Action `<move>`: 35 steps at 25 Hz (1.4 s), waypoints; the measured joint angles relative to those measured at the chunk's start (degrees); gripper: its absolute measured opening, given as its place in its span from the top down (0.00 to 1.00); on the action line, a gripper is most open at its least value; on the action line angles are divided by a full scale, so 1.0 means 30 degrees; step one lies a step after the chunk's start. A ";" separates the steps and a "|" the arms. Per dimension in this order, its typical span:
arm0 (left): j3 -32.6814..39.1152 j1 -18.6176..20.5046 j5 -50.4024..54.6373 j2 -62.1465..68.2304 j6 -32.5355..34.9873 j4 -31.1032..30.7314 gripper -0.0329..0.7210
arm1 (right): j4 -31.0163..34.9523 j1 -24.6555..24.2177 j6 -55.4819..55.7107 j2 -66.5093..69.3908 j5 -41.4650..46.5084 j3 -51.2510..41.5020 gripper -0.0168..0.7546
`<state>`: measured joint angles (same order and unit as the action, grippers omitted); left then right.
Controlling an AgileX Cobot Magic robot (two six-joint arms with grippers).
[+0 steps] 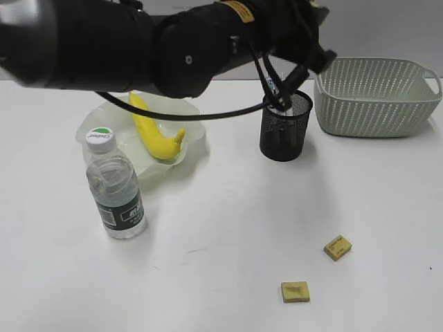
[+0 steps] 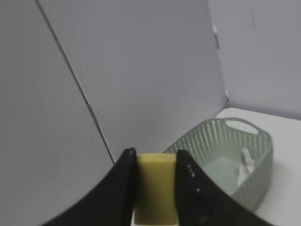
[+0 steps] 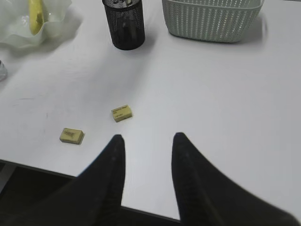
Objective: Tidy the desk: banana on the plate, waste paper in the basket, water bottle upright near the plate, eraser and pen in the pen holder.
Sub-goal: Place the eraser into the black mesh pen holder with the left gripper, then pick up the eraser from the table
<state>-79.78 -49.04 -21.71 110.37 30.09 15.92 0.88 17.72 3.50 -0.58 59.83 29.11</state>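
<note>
The left gripper (image 2: 155, 188) is clamping a pale yellow eraser (image 2: 155, 186) between its two black fingers (image 2: 123, 188), the block filling the narrow gap at the bottom centre of the left wrist frame. In the exterior view the left arm (image 1: 124, 45) is stretching across the top of the frame, its far end sitting above the black mesh pen holder (image 1: 284, 131) at upper centre right. Behind the held eraser, at right in the left wrist frame, the pale green woven basket (image 2: 225, 160) is standing with the crumpled waste paper (image 2: 245, 162) lying inside it. The right gripper (image 3: 146, 150) is hovering at the bottom of its own frame with its fingers spread apart and nothing between them. Above it on the white desk (image 3: 211, 103) two more yellow erasers (image 3: 122, 113) are lying well apart from each other. In the exterior view's left half, the banana (image 1: 156, 131) is resting on the translucent wavy plate (image 1: 93, 123), and the water bottle (image 1: 115, 187) is standing upright just in front of the plate.
</note>
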 joint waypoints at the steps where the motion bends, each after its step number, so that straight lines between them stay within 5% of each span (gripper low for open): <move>1: -0.0418 0.0208 -0.0478 0.0587 -0.0366 0.0355 0.71 | 0.0000 0.0000 0.0000 0.0000 0.0000 0.0000 0.62; 9: -0.3112 0.1204 -0.0103 0.5406 -0.4689 0.1202 0.69 | 0.0000 0.0000 0.0000 0.0000 0.0000 0.0000 0.63; 15: -0.3301 0.1204 0.0555 0.5814 -0.5032 0.1202 0.40 | 0.0000 0.0000 0.0000 0.0000 0.0000 0.0000 0.63; 18: -0.3301 0.1204 0.2080 0.5267 -0.5058 0.1177 0.34 | 0.0000 0.0000 0.0000 0.0000 0.0000 0.0000 0.63; 22: -0.3301 0.1267 0.5505 0.3320 -0.5045 0.0765 0.35 | 0.0000 0.0000 0.0000 0.0000 0.0000 0.0000 0.63; 25: -0.3200 0.1531 1.1114 -0.0303 -0.5045 -0.1243 0.48 | 0.0000 0.0000 0.0000 0.0000 0.0000 0.0000 0.63; 28: -0.1468 0.1642 1.4427 -0.3734 -0.5045 -0.2218 0.53 | 0.0000 0.0000 0.0000 0.0000 0.0000 0.0000 0.63; 35: 0.7563 0.1657 2.1594 -1.4622 -0.5503 -0.2981 0.55 | 0.0000 0.0000 0.0000 0.0000 0.0000 0.0000 0.63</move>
<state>-57.09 -44.06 43.08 66.51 13.58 6.98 0.88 17.72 3.50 -0.58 59.83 29.11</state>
